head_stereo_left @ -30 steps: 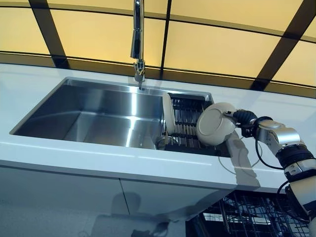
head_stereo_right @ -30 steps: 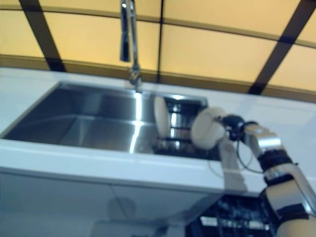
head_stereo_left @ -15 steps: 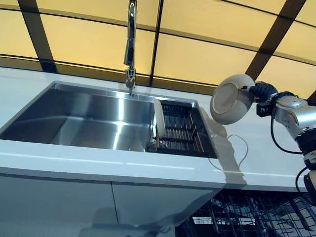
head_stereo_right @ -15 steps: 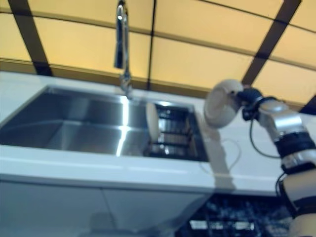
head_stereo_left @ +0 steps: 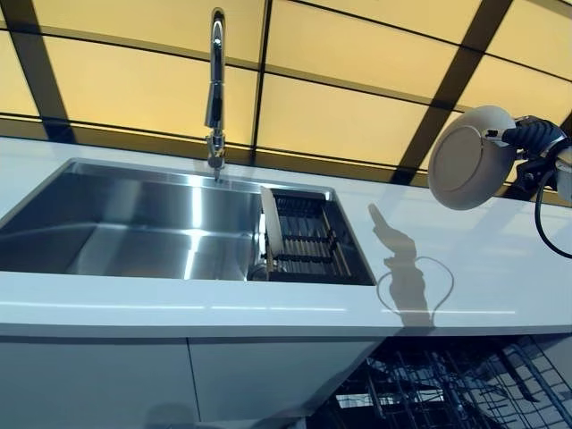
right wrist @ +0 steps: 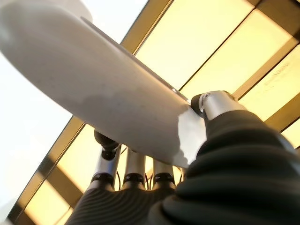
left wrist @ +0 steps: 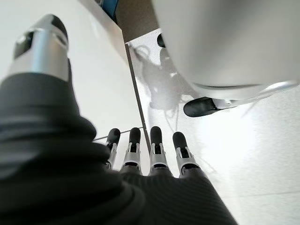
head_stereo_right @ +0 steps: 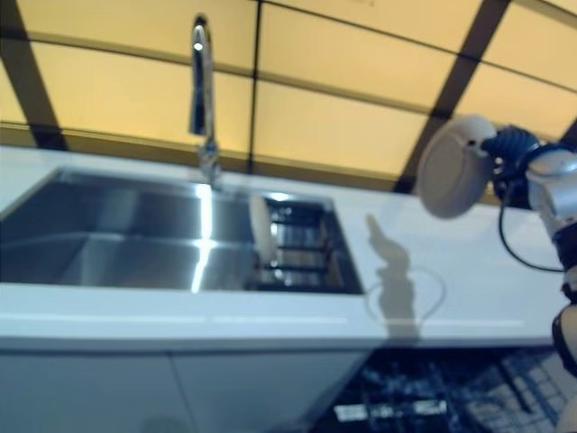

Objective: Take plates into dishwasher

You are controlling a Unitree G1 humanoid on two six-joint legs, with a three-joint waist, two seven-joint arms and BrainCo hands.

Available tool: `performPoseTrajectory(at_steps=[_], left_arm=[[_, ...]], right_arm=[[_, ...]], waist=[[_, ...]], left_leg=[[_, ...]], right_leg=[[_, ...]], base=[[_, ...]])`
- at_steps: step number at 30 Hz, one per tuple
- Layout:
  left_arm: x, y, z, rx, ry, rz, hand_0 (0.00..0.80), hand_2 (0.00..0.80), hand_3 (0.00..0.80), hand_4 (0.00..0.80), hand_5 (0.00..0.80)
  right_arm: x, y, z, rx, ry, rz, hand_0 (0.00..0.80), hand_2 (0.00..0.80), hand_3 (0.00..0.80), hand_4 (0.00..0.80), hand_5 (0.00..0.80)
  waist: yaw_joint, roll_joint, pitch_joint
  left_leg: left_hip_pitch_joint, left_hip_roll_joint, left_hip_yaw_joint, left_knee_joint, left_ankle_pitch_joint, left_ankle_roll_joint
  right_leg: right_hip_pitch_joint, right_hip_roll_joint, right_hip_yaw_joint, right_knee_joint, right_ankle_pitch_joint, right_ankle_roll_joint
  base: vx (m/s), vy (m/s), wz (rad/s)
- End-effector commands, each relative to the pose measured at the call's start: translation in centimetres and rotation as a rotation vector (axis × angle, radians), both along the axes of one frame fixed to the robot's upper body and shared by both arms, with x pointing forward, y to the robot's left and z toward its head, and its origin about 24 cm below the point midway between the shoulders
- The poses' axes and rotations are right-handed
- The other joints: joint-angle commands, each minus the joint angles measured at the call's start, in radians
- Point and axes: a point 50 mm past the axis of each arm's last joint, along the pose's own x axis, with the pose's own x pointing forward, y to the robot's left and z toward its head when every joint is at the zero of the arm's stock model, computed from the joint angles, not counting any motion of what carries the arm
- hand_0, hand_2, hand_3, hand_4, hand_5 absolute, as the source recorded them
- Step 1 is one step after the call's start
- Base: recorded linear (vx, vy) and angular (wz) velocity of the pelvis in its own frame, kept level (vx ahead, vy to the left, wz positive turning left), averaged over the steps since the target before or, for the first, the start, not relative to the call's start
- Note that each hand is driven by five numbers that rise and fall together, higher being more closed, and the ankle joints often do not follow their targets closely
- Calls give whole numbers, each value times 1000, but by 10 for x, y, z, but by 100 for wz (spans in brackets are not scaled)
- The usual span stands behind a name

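While airborne, plate (head_stereo_left: 469, 159) pinched btwn right hand (head_stereo_left: 534, 136) fingers (right wrist: 135, 165) & thumb.

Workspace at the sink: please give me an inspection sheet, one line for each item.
Surface: white counter around a steel sink.
Job's things: one plate held in the air over the counter; another plate stands on edge in the sink rack; dishwasher rack is open below.
Clutter: nothing seen.
Hands: right hand pinches the lifted plate's rim; left hand idle, fingers straight, toward the floor.
Cables: black cable hanging from the right arm.
Surroundings: faucet, yellow wall panels.
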Motion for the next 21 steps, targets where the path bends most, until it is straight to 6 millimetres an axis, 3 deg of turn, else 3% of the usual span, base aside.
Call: performPoseTrajectory(at_steps=[1, 12, 21], left_arm=[[6, 6, 2, 21, 7, -38, 0, 0, 0, 0, 0], [18, -1, 4, 12, -10, -81, 0, 0, 0, 0, 0], [27, -2, 6, 14, -24, -91, 0, 0, 0, 0, 0]], right_arm=[[-24, -17, 57, -106, -146, -54, 800, 800, 800, 800, 800], [-50, -53, 28, -200, 40, -120, 800, 800, 800, 800, 800], [-73, -77, -14, -175, 164, -115, 800, 800, 800, 800, 800]], waist=[[-13, -2, -5], [-82, 7, 8], [-163, 32, 24]], left_leg=[[-1, -9, -10, -2, -31, 36], [19, -4, 33, -2, -43, 50], [39, 1, 86, 2, -58, 59]], right_leg=[[32, 0, 9, 9, 21, 65], [14, 12, 58, 21, 27, 67], [-19, 19, 110, 36, 34, 73]], base=[[-34, 4, -6], [-30, 11, -15], [-26, 1, -21]])
